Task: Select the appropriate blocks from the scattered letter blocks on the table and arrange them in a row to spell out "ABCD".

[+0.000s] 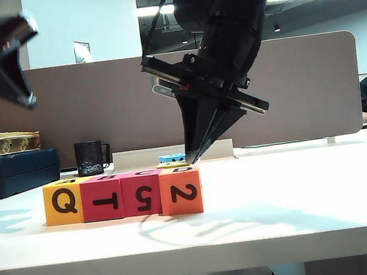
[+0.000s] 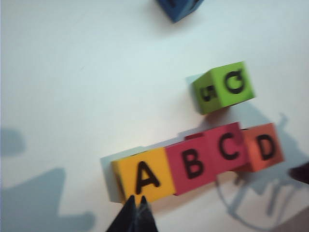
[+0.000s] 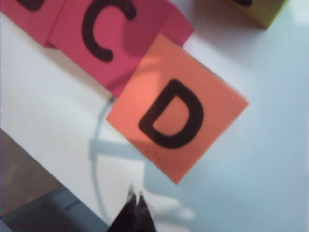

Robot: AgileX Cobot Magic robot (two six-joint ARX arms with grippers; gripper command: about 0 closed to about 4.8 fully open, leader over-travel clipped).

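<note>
Four blocks stand touching in a row on the table (image 1: 296, 197): yellow (image 1: 63, 203) with Q in front, pink-red (image 1: 102, 200) with T, pink-red (image 1: 141, 194) with 5, orange (image 1: 181, 192) with 2. Seen from above, their tops read A (image 2: 145, 175), B (image 2: 194, 164), C (image 2: 227, 147), D (image 2: 264, 147). My right gripper (image 1: 191, 158) points down just off the orange block's near right corner, shut and empty; its tips (image 3: 134, 195) hover off the D block (image 3: 176, 113). High at the left, my left gripper (image 1: 30, 100) is shut and empty, its tips (image 2: 136, 199) over the A block's edge.
A lime-green block (image 2: 223, 87) sits just behind the row, and a blue block (image 2: 178, 7) lies farther back. A black mug (image 1: 89, 157), a dark case (image 1: 15, 171) and a white riser (image 1: 172, 155) stand at the back. The table's front edge is close before the row.
</note>
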